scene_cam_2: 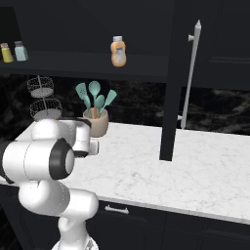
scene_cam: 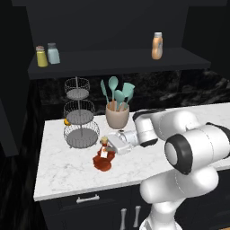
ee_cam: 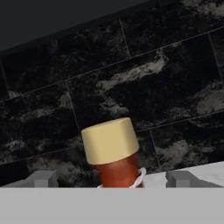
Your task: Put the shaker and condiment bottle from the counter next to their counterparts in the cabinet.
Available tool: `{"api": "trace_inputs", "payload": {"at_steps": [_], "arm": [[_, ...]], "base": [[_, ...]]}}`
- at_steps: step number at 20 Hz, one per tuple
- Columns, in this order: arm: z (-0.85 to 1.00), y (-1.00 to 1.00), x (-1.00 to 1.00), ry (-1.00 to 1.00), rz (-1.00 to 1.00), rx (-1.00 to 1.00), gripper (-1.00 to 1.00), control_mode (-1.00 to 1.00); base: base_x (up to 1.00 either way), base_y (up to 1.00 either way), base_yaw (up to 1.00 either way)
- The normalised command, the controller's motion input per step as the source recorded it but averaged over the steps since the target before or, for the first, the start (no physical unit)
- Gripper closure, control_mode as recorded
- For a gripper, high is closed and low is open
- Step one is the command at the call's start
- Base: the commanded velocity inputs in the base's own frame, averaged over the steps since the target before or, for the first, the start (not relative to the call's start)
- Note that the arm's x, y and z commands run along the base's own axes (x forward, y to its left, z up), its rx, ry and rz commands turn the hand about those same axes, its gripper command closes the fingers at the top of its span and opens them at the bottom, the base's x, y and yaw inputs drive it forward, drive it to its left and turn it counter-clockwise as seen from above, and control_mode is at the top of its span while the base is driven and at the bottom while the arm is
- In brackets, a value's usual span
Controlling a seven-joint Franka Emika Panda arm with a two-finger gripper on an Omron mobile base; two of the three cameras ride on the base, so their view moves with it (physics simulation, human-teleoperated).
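Condiment bottle [scene_cam: 103, 158] stands upright on the white bench [scene_cam: 67, 175], centre-left of the left base frame, in front of the wire tier stand [scene_cam: 80, 116]. End effector [scene_cam: 109, 144] sits level with its neck, reaching in from the right. In the hand view the yellowish cap fills bottom centre, with the fingertips [ee_cam: 41, 179] standing wide apart on either side of the neck, not touching it. Likely rigid, smooth plastic or glass, moderately light and bottom-heavy. The squat body looks too wide, so grip the narrow neck just under the cap, whose lip should stop slipping. Teal shaker [scene_cam: 53, 53] already sits on the cabinet shelf [scene_cam: 117, 63], upper left, beside the yellow shaker [scene_cam: 41, 56]. The orange bottle [scene_cam: 157, 46] stands upper right.
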Motion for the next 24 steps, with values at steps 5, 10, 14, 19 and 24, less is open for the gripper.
{"api": "trace_inputs", "payload": {"at_steps": [5, 10, 14, 19, 24], "arm": [[-0.07, 0.08, 0.0, 0.0, 0.0, 0.0, 1.0, -1.0], [0.02, 0.0, -0.02, 0.0, 0.0, 0.0, 1.0, -1.0], [0.69, -0.09, -0.28, 0.0, -0.04, 0.0, 1.0, -1.0], [0.99, -0.2, -0.27, 0.0, -0.11, -0.01, 1.0, -1.0], [0.93, -0.32, -0.2, 0.0, -0.19, -0.06, 1.0, -1.0]], "base": [[0.0, 0.0, 0.0], [0.0, 0.0, 0.0], [0.0, 0.0, 0.0], [0.0, 0.0, 0.0], [0.0, 0.0, 0.0]]}}
